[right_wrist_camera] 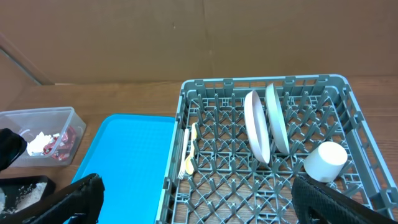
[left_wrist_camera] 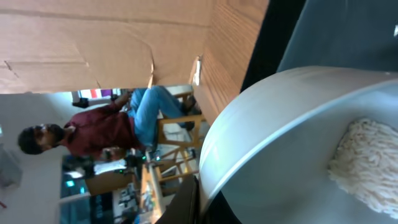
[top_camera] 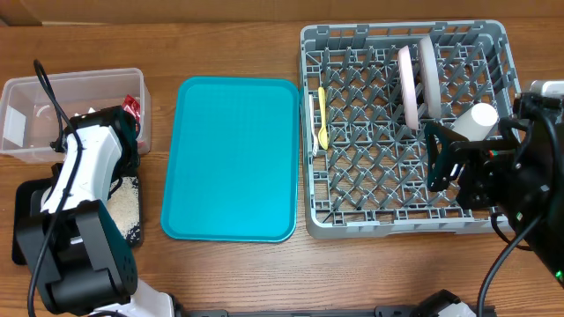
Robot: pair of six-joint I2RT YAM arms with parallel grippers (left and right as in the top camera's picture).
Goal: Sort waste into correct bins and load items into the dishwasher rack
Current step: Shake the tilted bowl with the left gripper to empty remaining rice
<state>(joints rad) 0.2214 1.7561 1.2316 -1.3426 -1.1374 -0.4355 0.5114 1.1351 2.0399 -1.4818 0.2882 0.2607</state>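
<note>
Left pincer (left_wrist_camera: 196,204) clenched on tilted pale bowl (left_wrist_camera: 280,137) holding rice (left_wrist_camera: 367,162), right pincer (right_wrist_camera: 199,205) spread wide, empty, above dishwasher rack (right_wrist_camera: 224,155)

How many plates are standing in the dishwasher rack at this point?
2. The white plate and the grey-green plate stand upright, side by side, in the dishwasher rack's far half, near the white cup. No others appear hidden.

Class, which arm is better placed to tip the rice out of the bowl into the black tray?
Left. The left gripper is shut on the bowl of rice by the black tray; the right gripper hangs open over the dishwasher rack.
</note>
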